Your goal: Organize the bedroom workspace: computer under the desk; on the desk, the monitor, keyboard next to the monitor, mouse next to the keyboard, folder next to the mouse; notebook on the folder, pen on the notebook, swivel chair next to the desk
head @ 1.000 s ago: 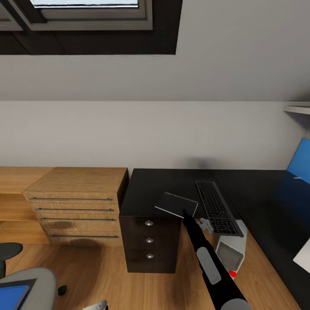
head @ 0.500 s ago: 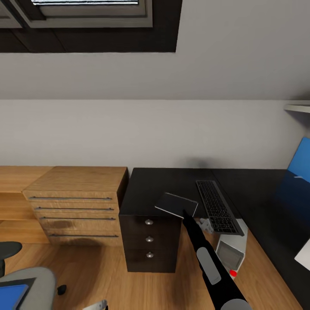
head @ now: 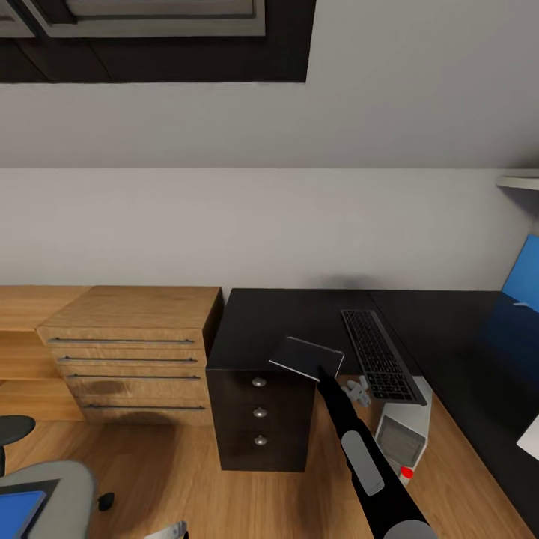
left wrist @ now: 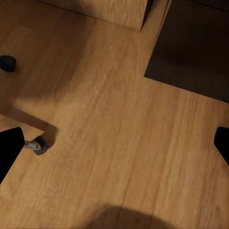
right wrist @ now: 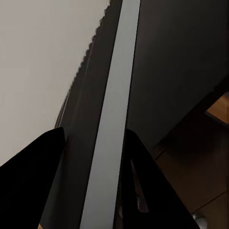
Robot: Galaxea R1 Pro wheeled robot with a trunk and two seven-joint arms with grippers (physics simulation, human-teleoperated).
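Head: right gripper [head: 323, 372] grips dark flat notebook [head: 307, 356] over desk [head: 269, 329] edge, beside keyboard [head: 378, 358]; computer [head: 400, 434] on floor.
L wrist: fingers [left wrist: 9, 148] spread wide, empty, above floor [left wrist: 119, 143].
R wrist: fingers [right wrist: 143, 191] clamp notebook's pale edge [right wrist: 112, 119].

The swivel chair [head: 45, 490] and blue folder [head: 16, 510] are cut off by the head view's edge.

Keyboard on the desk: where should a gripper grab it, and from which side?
Probably the keyboard by its near short end, which seems to jut past the desk edge: come from the front, one finger above, one below.
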